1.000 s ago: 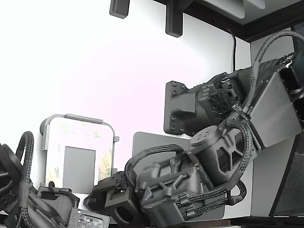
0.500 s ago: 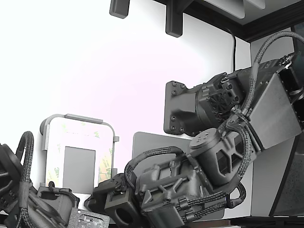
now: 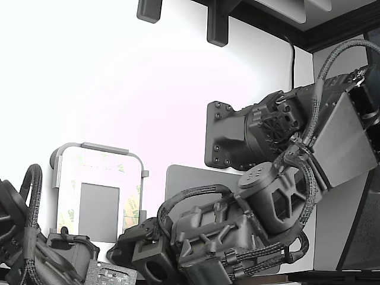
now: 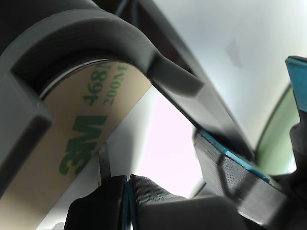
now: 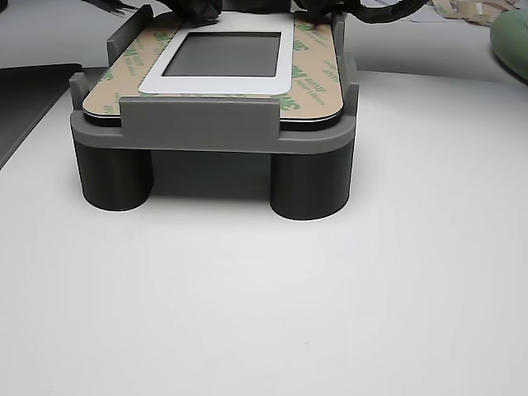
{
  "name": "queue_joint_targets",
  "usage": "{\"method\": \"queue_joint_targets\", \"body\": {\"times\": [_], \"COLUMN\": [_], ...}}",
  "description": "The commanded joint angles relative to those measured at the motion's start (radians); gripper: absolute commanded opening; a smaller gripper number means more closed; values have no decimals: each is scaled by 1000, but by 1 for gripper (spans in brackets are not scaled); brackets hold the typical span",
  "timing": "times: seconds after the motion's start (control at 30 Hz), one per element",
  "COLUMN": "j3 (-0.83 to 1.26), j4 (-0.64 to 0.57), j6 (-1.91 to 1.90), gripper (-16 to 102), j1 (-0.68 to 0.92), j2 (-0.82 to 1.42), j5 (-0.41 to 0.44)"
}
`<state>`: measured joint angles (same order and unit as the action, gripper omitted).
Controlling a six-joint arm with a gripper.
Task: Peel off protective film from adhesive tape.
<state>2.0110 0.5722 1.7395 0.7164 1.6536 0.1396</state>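
Dark grey end effector (image 4: 128,184) at wrist view's lower middle, blue-padded tips pressed together at the edge of the tan protective film (image 4: 72,143) printed with green 3M logos; whether they pinch it, cannot tell. Film covers the adhesive tape frame on the white panel (image 5: 216,78), seated in the grey plastic holder (image 5: 198,124) on the white bench (image 5: 264,289), upper left of other view.

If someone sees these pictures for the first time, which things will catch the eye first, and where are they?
In the wrist view, the protective film is on the left: tan liner with green "3M" print, curving under a grey holder rim, with the tool right at its edge. In the other view, the panel sits on a grey holder with round legs. The exterior view is crowded by the dark arm.
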Motion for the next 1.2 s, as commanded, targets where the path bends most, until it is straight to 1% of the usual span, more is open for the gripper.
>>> {"method": "queue_joint_targets", "body": {"times": [0.0,0.3,0.53,1.17], "j3": [-34,-41,-86,-81], "j4": [15,25,61,66], "j6": [3,2,12,20], "gripper": [-11,-11,-11,-11], "j1": [-8,-6,-6,-8], "j2": [25,26,9,18], "j5": [-2,0,-2,-3]}}
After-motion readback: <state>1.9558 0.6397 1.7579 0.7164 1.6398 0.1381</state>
